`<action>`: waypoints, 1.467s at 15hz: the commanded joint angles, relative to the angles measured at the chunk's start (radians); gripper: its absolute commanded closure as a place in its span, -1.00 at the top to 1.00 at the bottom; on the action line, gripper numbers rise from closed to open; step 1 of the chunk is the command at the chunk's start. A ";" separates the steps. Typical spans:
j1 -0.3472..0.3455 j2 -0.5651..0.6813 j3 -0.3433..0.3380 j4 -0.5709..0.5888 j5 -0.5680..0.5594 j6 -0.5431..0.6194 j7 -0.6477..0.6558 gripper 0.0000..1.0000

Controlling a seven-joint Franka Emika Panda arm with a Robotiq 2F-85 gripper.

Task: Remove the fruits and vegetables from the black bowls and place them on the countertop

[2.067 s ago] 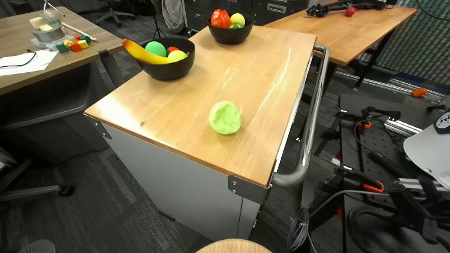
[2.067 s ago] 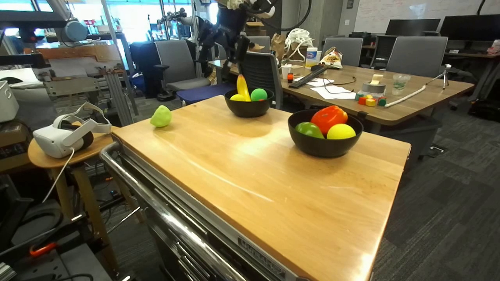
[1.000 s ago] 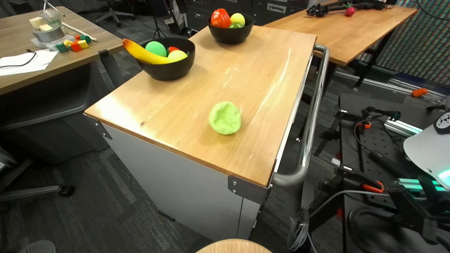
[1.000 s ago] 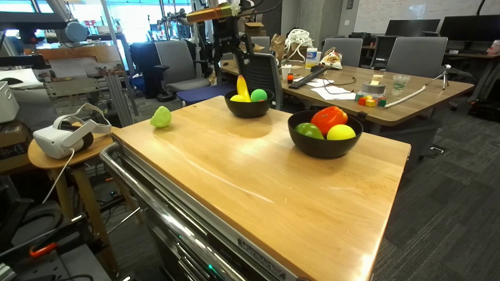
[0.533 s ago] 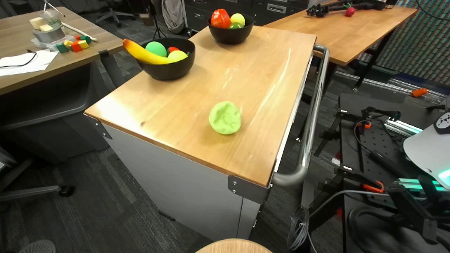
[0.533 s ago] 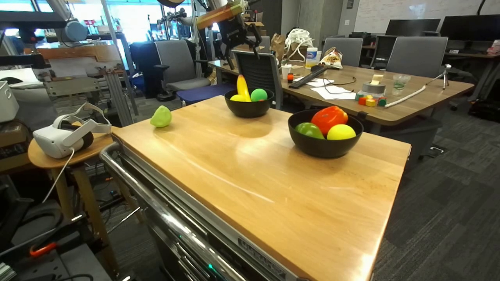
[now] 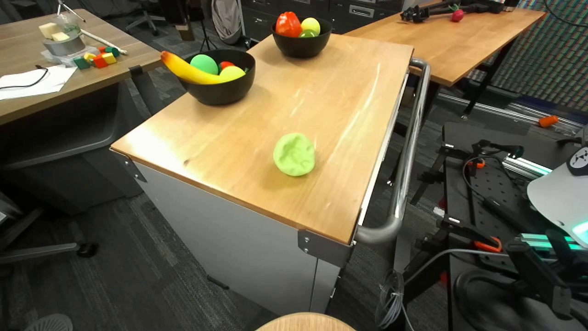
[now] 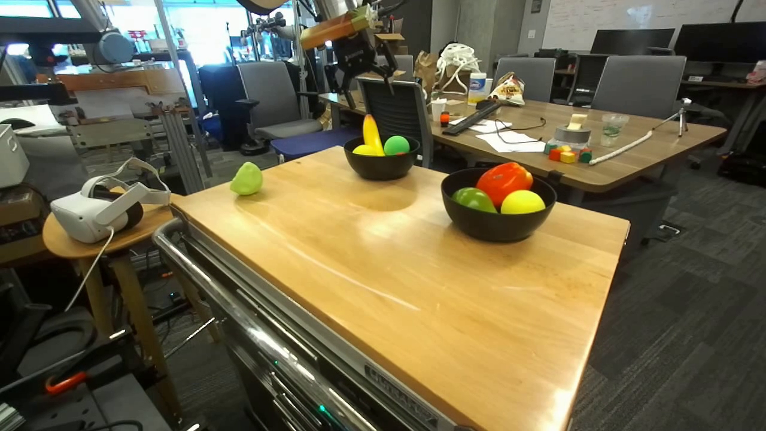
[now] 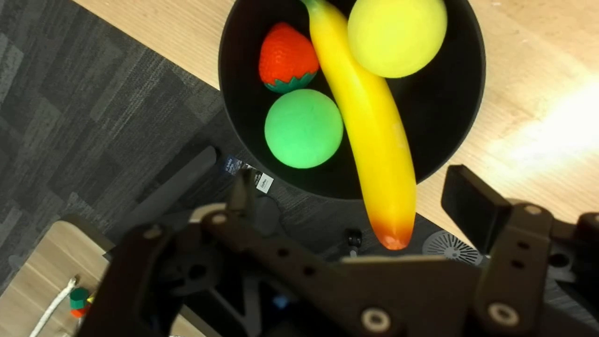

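While the gripper (image 8: 370,96) hangs above a black bowl (image 9: 447,112), its fingers (image 9: 472,206) stand apart. The banana (image 9: 374,126) overhangs that bowl's rim; the lettuce (image 7: 294,155) rests on the countertop (image 7: 330,92).

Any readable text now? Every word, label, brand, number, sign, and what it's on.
Nothing reads clearly. Too small or blurred:
cabinet nameplate
canister label
snack bag print
clear cup, green print
whiteboard writing
wall sign
gripper marking
white tag, wrist view

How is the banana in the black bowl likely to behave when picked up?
Probably stiff: the banana juts beyond the black bowl without visible sagging. Possibly slippery: its surface looks smooth. Perhaps light, given its toy-like finish.
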 commanded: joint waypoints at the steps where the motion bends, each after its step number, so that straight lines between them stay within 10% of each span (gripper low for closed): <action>1: 0.019 0.031 -0.005 0.032 0.012 0.006 -0.029 1.00; 11: 0.058 0.169 -0.007 0.171 0.012 -0.020 -0.070 0.90; 20: 0.061 0.255 -0.016 0.279 0.028 -0.073 -0.076 -0.71; 22: 0.058 0.265 -0.016 0.295 0.037 -0.090 -0.074 -0.67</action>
